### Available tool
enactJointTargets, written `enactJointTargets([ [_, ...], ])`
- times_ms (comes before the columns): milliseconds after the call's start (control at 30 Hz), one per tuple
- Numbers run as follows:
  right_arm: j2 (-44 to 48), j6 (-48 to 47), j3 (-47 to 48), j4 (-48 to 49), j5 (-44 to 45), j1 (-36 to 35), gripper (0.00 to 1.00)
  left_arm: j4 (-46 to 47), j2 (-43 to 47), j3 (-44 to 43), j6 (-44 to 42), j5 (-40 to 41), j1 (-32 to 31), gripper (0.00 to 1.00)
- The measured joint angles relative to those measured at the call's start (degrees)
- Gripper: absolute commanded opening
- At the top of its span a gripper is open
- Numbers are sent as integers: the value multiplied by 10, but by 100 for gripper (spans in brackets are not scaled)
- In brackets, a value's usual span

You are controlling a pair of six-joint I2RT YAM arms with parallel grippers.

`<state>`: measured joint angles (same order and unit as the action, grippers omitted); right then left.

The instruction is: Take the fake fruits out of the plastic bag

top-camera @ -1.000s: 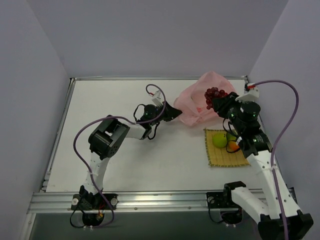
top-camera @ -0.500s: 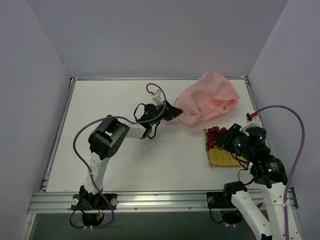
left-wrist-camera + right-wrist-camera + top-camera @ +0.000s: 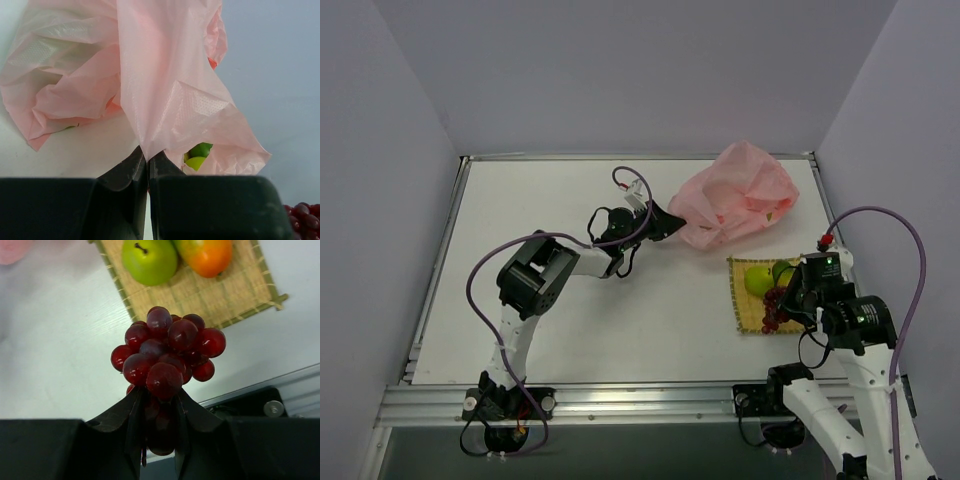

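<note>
The pink plastic bag (image 3: pixel 735 205) lies crumpled at the back right of the table. My left gripper (image 3: pixel 670 222) is shut on its left edge; the pinched fold shows in the left wrist view (image 3: pixel 150 145), with a bright green print (image 3: pixel 198 154) showing on the bag (image 3: pixel 170 75). My right gripper (image 3: pixel 785 302) is shut on the dark red grape bunch (image 3: pixel 775 308), held above the front edge of the yellow mat (image 3: pixel 745 310). In the right wrist view the grapes (image 3: pixel 167 350) hang between my fingers (image 3: pixel 117 415). The green apple (image 3: pixel 149 260) and orange-green mango (image 3: pixel 207 255) lie on the mat (image 3: pixel 240 290).
The table's metal front rail (image 3: pixel 620 400) runs below the mat and shows in the right wrist view (image 3: pixel 280 390). Grey walls enclose the table on three sides. The right arm's purple cable (image 3: pixel 910 270) loops at the right edge.
My right gripper has carried the grape bunch from beside the bag toward the front, to above the mat's front edge. The left gripper and the bag have stayed put.
</note>
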<state>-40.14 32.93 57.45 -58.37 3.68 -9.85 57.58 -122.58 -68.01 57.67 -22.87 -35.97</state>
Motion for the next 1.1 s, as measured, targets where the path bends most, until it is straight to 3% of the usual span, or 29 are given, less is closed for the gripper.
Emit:
enactJointTargets([
  [300,-28,8,-50,35,66,-15,5,28,-2,0,1,-2,-12,2],
  [467,-47,19,-82,56,66,-24,16,33,-9,0,2,-6,-17,2],
  [567,-65,23,-84,70,66,-30,31,39,-14,0,4,-7,-19,2],
  [700,-74,30,-91,92,65,-32,66,44,-19,0,9,-7,-20,2],
  [800,-70,30,-90,99,64,-34,77,45,-21,0,10,-7,-19,2],
  [1100,-38,29,30,95,64,-34,77,43,-21,0,10,-7,-20,2],
])
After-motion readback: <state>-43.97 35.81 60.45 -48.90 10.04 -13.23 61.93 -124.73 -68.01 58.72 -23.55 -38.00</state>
